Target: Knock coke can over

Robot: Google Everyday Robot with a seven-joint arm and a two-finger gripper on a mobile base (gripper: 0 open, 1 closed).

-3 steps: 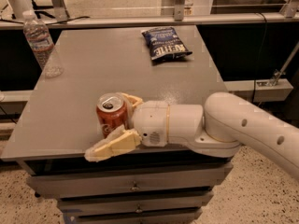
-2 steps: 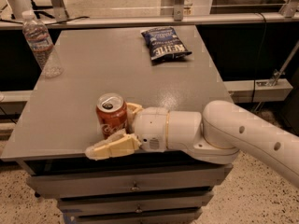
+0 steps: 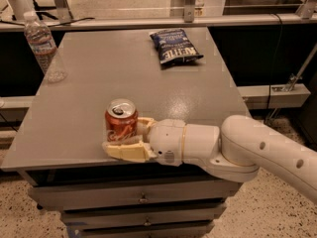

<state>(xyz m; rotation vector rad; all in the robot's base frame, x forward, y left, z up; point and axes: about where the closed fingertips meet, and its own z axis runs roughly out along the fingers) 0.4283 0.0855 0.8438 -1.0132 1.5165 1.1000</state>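
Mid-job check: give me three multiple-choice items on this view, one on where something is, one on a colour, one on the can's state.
1. Where is the gripper?
A) raised high in the air
B) low at the coke can, by the table's front edge
C) down on the floor

2. What colour is the chip bag?
A) dark blue
B) yellow
C) green

3. How is the coke can placed?
A) lying on its side
B) upright
C) crushed flat

Answers: 1 B, its fingers are closing at the can near the front edge. 2 A, the bag at the far side is dark blue. 3 B, its silver top faces up.
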